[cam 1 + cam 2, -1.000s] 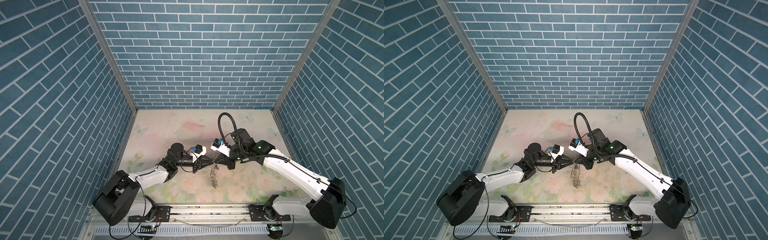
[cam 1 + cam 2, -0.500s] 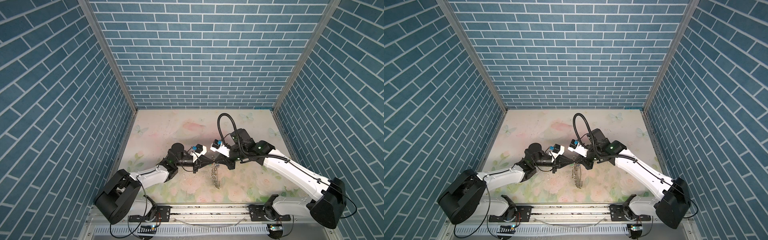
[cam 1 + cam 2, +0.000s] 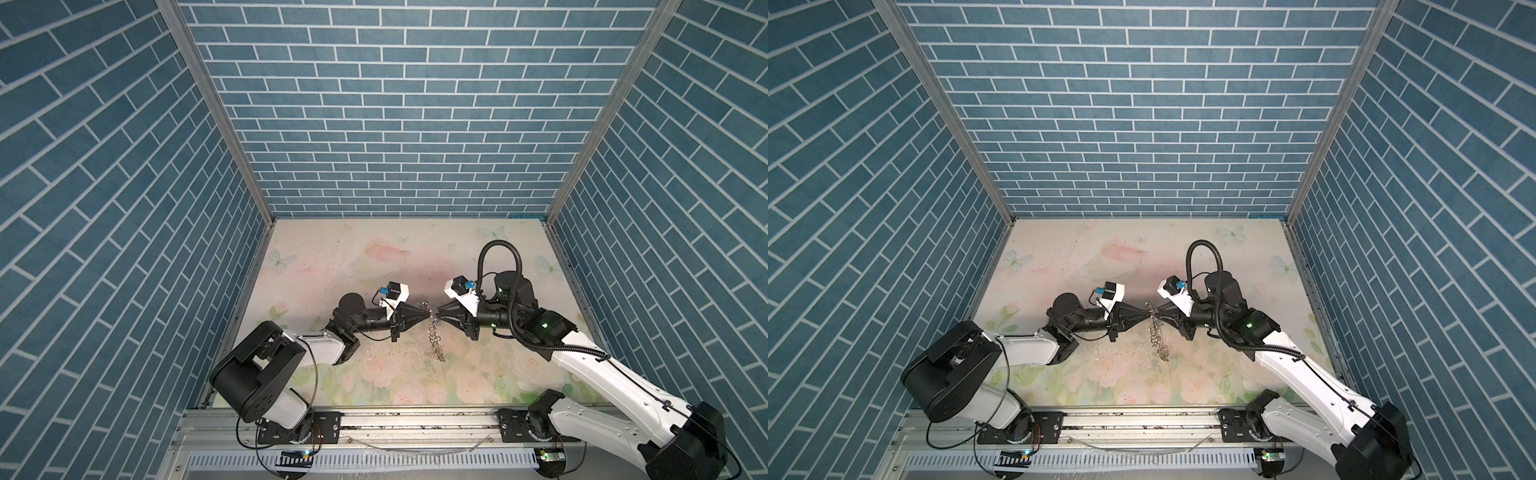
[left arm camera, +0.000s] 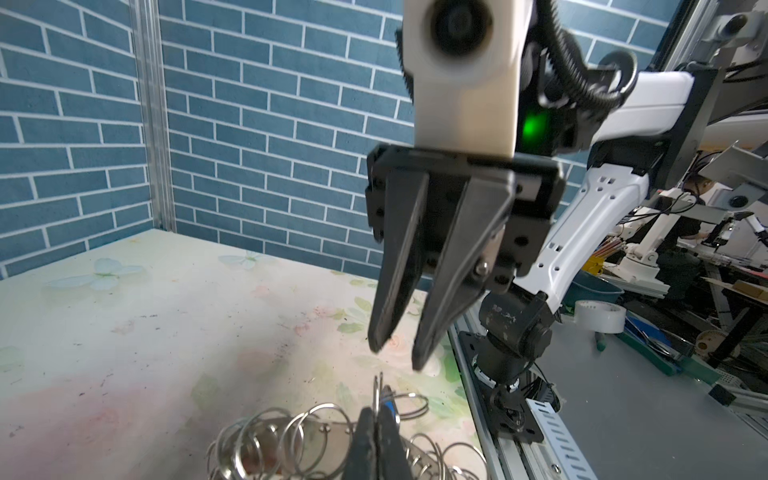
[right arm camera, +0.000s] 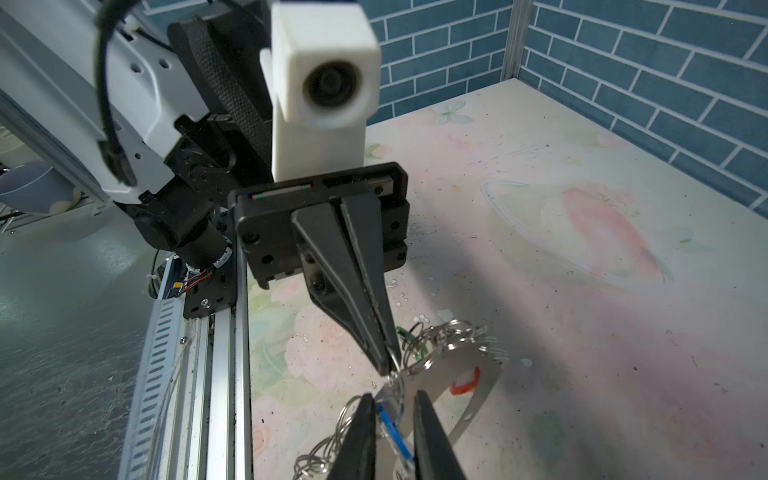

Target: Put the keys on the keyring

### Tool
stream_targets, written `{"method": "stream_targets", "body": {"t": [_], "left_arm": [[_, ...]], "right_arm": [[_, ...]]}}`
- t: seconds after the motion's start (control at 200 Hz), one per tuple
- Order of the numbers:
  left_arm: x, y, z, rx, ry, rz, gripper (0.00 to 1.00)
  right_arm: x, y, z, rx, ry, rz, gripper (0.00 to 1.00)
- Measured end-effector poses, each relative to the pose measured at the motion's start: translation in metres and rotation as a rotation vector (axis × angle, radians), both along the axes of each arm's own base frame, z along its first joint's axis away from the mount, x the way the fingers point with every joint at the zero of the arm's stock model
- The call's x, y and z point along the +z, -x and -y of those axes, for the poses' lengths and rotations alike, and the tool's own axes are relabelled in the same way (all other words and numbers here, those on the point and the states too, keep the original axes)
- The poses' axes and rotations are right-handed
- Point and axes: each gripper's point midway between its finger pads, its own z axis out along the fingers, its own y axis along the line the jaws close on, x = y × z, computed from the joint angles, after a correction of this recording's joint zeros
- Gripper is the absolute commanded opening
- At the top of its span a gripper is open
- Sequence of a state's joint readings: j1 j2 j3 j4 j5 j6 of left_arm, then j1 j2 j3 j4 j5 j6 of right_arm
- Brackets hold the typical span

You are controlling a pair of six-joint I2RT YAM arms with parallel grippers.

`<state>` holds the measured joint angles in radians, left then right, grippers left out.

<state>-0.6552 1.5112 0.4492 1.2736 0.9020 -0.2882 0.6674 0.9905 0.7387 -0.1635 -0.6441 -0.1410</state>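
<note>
The keyring [image 3: 436, 345] hangs as a chain of silver split rings between both grippers above the floral table; it also shows in a top view [image 3: 1158, 341]. My left gripper [image 3: 425, 322] [image 3: 1146, 315] is shut on one thin split ring [image 4: 377, 388] at the top of the bunch [image 4: 282, 440]. A blue-tagged key [image 5: 392, 428] [image 4: 391, 409] hangs right by that ring. My right gripper [image 5: 395, 415] [image 3: 439, 321] is open around the blue key, which leans on one finger [image 5: 361, 440]. Red [image 5: 465, 384] and green [image 5: 409, 336] tags sit among the rings.
The aluminium rail [image 3: 415, 419] with both arm bases runs along the table's front edge. Blue brick walls [image 3: 395, 124] close in the back and both sides. The flowered mat [image 3: 374, 266] lies behind the grippers.
The right gripper's jaws have parted and it has drawn back slightly to the right. The left gripper has closed on the ring, and the chain hangs from it.
</note>
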Motion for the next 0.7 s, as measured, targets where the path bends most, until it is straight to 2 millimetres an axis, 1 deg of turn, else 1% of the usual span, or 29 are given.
{"method": "stream_targets", "body": {"t": [0.09,0.24,0.32,0.49,0.575,0.615,0.7], "left_arm": [[0.007,0.001,0.0,-0.004,0.023,0.008,0.0],[0.011,0.005,0.0,-0.023,0.036,0.009,0.0],[0.012,0.007,0.0,-0.033,0.039,0.01,0.0],[0.013,0.01,0.001,-0.051,0.042,0.013,0.0],[0.014,0.011,0.001,-0.057,0.043,0.011,0.0],[0.014,0.012,0.002,-0.06,0.044,0.011,0.0],[0.015,0.012,0.003,-0.061,0.044,0.011,0.0]], "right_arm": [[-0.001,0.002,0.001,0.005,-0.022,-0.017,0.13],[0.015,0.001,0.003,0.012,-0.08,0.009,0.12],[0.018,0.003,0.005,0.009,-0.102,0.024,0.12],[0.021,0.004,0.007,0.006,-0.114,0.032,0.13],[0.021,0.005,0.005,0.018,-0.119,0.03,0.07],[0.02,0.005,0.004,0.028,-0.122,0.022,0.06],[0.016,0.008,0.0,0.049,-0.119,-0.003,0.08]]}}
